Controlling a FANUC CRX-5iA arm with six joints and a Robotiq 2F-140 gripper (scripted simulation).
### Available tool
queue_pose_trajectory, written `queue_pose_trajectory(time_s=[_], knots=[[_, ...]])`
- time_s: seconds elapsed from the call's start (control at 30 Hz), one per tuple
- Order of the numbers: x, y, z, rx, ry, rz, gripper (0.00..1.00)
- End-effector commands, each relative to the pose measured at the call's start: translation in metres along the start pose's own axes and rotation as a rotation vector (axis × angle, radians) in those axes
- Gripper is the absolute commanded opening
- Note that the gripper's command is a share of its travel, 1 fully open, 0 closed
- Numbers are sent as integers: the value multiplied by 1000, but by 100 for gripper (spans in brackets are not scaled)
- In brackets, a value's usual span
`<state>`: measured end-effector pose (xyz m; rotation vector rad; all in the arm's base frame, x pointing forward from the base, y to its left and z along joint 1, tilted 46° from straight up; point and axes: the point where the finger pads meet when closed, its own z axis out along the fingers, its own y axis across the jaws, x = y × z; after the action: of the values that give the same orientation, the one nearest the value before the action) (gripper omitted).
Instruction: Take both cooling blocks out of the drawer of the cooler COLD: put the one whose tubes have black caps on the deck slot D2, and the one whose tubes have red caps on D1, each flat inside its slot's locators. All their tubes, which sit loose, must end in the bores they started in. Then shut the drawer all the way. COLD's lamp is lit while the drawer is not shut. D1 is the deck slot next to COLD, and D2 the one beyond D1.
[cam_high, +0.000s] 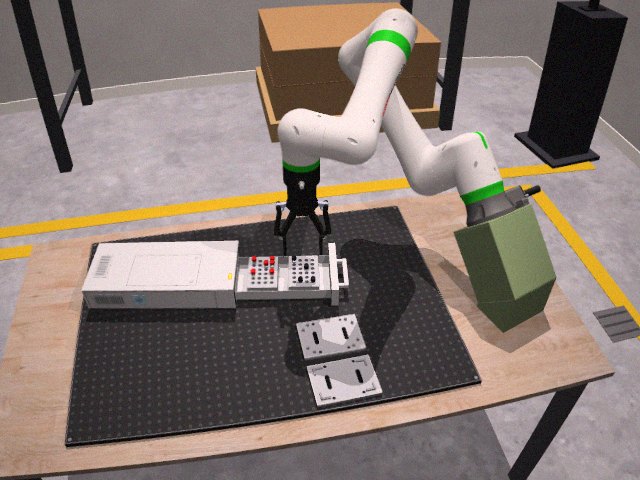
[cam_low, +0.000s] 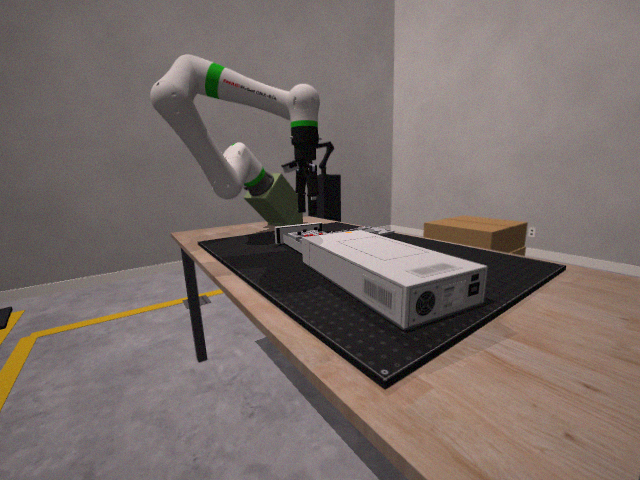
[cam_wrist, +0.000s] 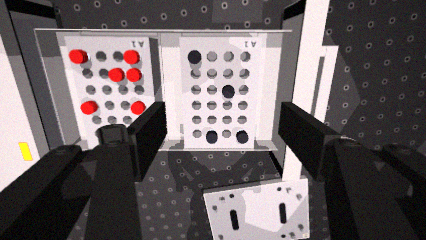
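My gripper (cam_high: 302, 252) (cam_low: 307, 210) (cam_wrist: 222, 117) is open and empty, pointing down above the black-capped block. The drawer (cam_high: 289, 296) (cam_wrist: 305, 75) of the cooler COLD (cam_high: 160, 268) (cam_low: 392, 253) (cam_wrist: 25, 151) is pulled out, and the yellow lamp (cam_high: 230, 276) is lit. The red-capped block (cam_high: 262, 279) (cam_wrist: 77, 87) sits in the drawer nearer the housing, with several red caps. The black-capped block (cam_high: 302, 285) (cam_wrist: 215, 45) sits nearer the drawer front, with several black caps. Slot D1 (cam_high: 330, 338) (cam_wrist: 260, 220) is empty. Slot D2 (cam_high: 343, 383), beyond it, is empty.
The drawer's handle (cam_high: 344, 272) (cam_wrist: 327, 75) stands out past its front panel. All these stand on the black perforated board (cam_high: 196, 382) (cam_low: 330, 304) on the wooden table. The arm's green pedestal (cam_high: 509, 263) (cam_low: 273, 201) stands beyond the board's edge. Large cartons (cam_high: 346, 56) (cam_low: 473, 235) lie behind the table.
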<state>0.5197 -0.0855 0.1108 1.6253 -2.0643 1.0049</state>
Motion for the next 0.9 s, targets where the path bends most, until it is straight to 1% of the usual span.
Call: queue_pose_trajectory(time_s=[0.0, 0.07, 0.87], knots=[[0, -1, 4, 2, -1, 0, 66], [0, -1, 4, 2, -1, 0, 66], [0, -1, 33, 2, -1, 0, 66]])
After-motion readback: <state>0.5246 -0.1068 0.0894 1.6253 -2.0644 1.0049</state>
